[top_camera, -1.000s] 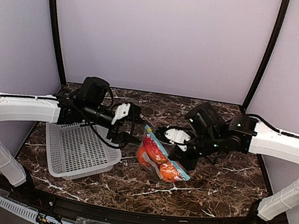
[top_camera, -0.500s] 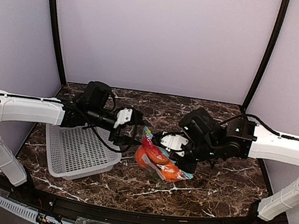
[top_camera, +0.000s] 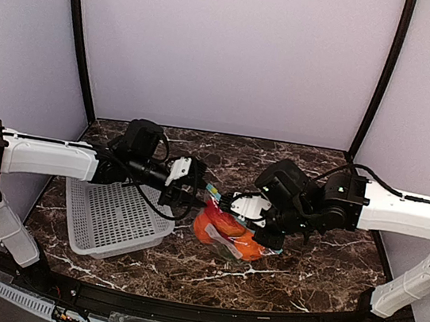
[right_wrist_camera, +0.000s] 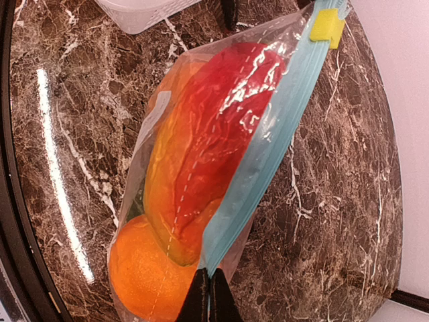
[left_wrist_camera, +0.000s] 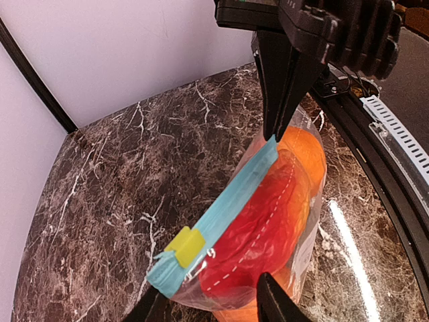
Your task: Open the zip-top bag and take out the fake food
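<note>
Checking top view: zip-top bag [top_camera: 229, 239] hangs above table [top_camera: 304, 270] between left gripper [top_camera: 196, 199] and right gripper [top_camera: 231, 202]; fingertips hard to make out. Left wrist: left jaws apart astride yellow tab [left_wrist_camera: 184, 246] end, fingers [left_wrist_camera: 278, 303] cropped. Right wrist: right jaws pinched on zip strip [right_wrist_camera: 268, 141]; fake food [right_wrist_camera: 201, 154] inside, pieces overlapping.

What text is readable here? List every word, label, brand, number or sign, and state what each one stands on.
None: no readable text shows in any view.
The zip-top bag has no print on its clear film, its blue zip strip or its yellow tab.
The white perforated basket and the marble table carry no lettering.
</note>
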